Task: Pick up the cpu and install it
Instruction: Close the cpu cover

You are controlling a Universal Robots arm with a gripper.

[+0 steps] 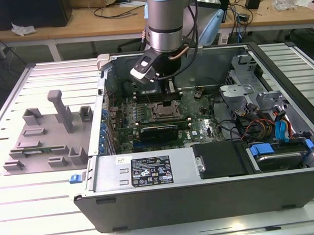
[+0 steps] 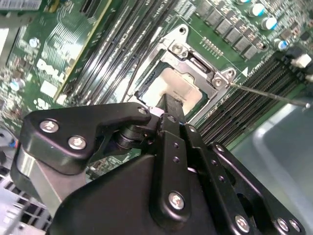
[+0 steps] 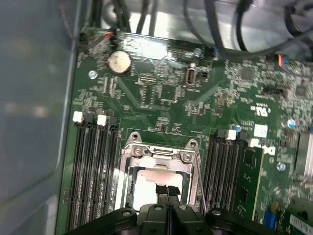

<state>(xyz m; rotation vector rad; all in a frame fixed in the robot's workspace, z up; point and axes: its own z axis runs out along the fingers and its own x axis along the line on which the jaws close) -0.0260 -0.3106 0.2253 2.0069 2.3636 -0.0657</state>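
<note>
Benches [image 1: 63, 30] strewn with cables back a slatted table [image 1: 46, 207] bearing an open case [image 1: 203, 199] and a grey tray [image 1: 42, 134]. The cpu [image 3: 146, 183] seems laid in the socket [image 3: 156, 152]. The claw [image 3: 168, 192] hangs just above, fingers pressed together, empty. The lever [image 2: 269, 93] looks unlatched, so clamping is left.

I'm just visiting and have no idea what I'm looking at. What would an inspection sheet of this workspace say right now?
Surface: slatted metal table, carrying an open computer case.
Job's things: cpu lies inside the socket on the motherboard.
Clutter: grey tray beside the case, on the exterior view's left.
Grippers: gripper shut, its tip right above the cpu; contact cannot be told.
Cables: coloured wires inside the case, on the exterior view's right.
Surroundings: desks behind, with loose cables on them.
</note>
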